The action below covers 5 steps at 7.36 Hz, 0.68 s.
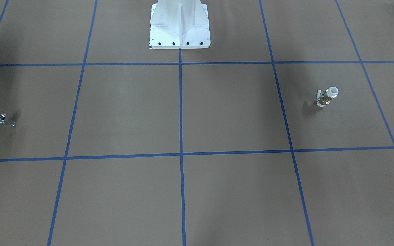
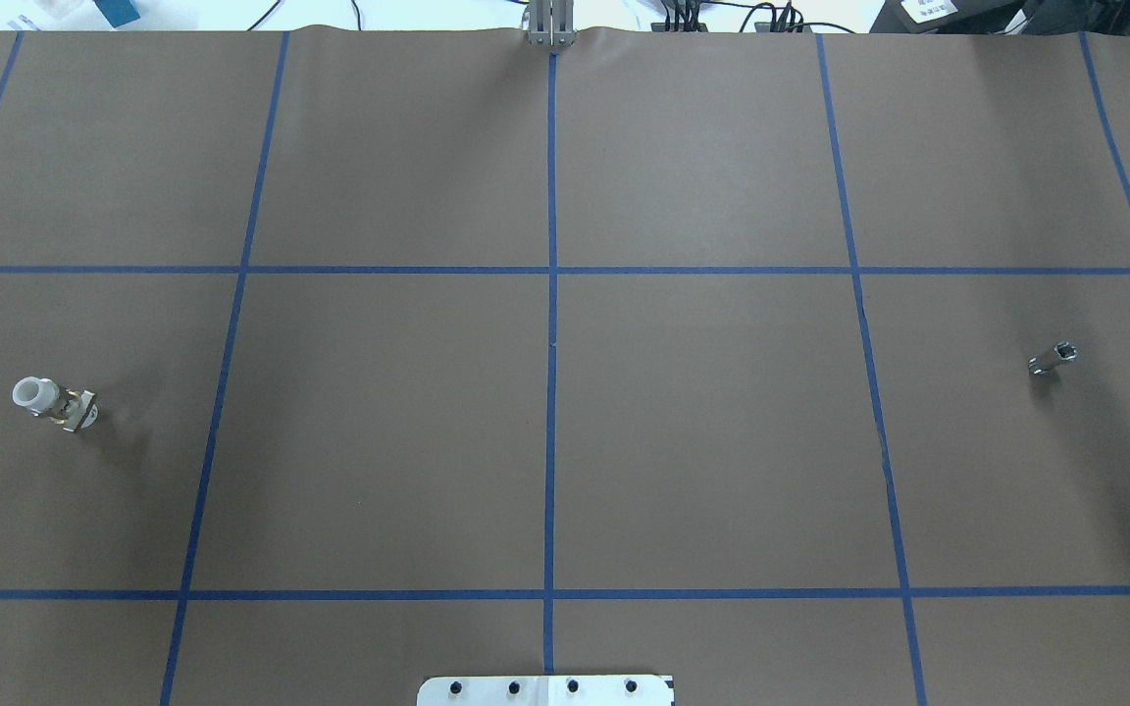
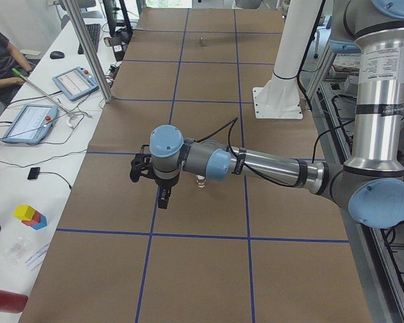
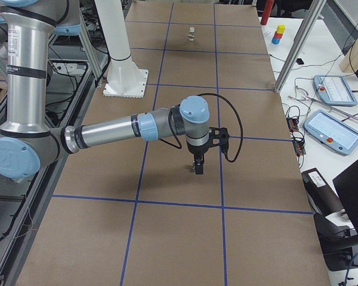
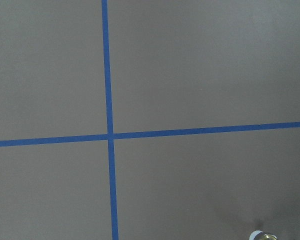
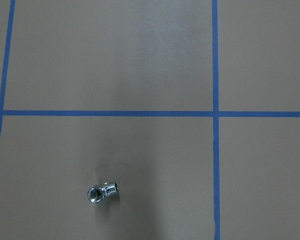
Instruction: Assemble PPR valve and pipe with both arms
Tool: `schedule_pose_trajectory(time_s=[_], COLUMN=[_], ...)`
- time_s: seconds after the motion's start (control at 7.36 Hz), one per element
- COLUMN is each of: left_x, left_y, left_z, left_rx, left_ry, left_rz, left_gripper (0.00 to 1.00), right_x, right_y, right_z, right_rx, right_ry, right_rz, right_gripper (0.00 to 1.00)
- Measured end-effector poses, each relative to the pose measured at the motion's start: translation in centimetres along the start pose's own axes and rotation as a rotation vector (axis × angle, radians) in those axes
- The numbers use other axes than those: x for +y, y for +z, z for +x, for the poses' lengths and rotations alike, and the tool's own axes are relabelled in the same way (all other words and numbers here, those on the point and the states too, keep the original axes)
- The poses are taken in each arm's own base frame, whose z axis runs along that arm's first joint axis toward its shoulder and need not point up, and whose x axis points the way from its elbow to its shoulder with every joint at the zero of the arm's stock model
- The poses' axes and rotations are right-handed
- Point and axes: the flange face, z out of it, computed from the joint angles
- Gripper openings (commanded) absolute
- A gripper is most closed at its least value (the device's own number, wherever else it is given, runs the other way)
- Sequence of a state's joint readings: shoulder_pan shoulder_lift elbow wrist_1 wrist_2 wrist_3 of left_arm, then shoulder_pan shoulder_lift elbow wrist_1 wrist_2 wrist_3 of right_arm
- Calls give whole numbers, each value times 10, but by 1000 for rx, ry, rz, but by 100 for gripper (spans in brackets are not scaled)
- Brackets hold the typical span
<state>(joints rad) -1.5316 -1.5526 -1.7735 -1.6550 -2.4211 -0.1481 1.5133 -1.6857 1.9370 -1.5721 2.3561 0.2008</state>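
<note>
Valve (image 2: 53,402) on table (image 2: 683,441), pipe (image 2: 1053,359) well apart

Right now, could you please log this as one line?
PPR valve: ungrasped, left | pipe: ungrasped, right | left gripper, right gripper: aloft

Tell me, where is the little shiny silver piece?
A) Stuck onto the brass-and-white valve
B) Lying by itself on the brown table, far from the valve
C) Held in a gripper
B: the pipe lies alone on the table, on the opposite side from the PPR valve.
</note>
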Motion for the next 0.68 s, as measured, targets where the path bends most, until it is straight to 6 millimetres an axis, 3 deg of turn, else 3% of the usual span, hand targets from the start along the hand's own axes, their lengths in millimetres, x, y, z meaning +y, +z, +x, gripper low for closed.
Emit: schedule_pose_trajectory(time_s=[0.68], left_x=[1], left_y=[-6], left_z=[14], left_rx=[5], left_ry=[26], left_rz=[17], left_gripper=[100], right_x=[7], right_y=[9], right_z=[-2], right_rx=[-22], right_ry=[-1], right_rz=[-25], right_gripper=[100])
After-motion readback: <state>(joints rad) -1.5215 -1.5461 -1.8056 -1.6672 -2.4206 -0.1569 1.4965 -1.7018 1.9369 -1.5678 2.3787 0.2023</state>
